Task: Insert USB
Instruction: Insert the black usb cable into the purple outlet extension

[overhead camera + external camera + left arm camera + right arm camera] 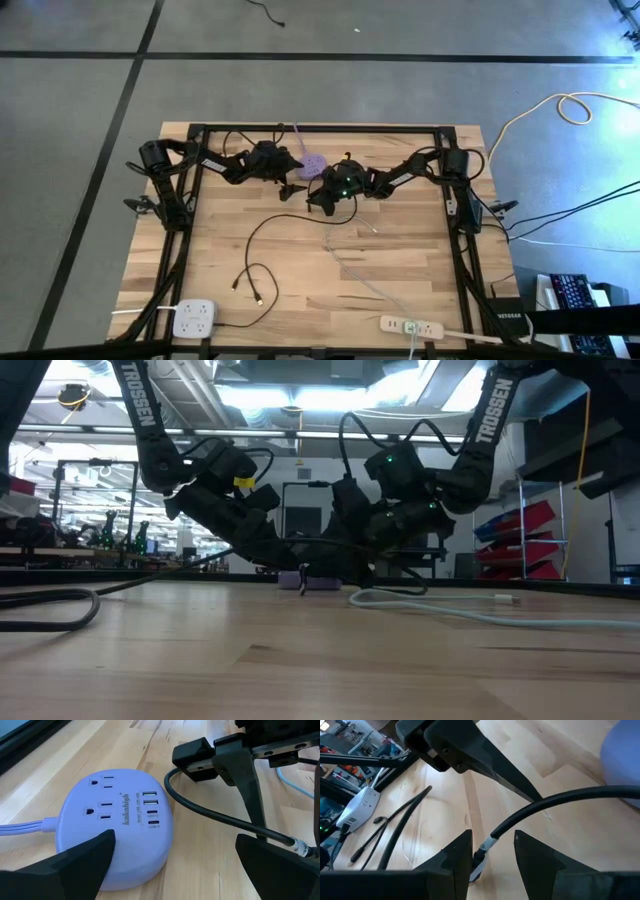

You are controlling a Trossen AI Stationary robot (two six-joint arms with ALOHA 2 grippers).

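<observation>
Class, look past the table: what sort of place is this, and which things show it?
Probably a robotics lab or workshop: bare concrete floor with taped lines, equipment racks and red parts bins behind the table.

Light wooden butcher-block table (400, 250) and the things lying on it

Landmark: the round lavender power hub (313, 163) lies near the far edge. A thin black cable (262, 232) snakes from just beside it toward the near edge. Near-left of the hub lies a square white power strip (195, 319); near-right a long white power strip (411, 326), with a pale cable (365, 281) running between it and the hub.
</observation>
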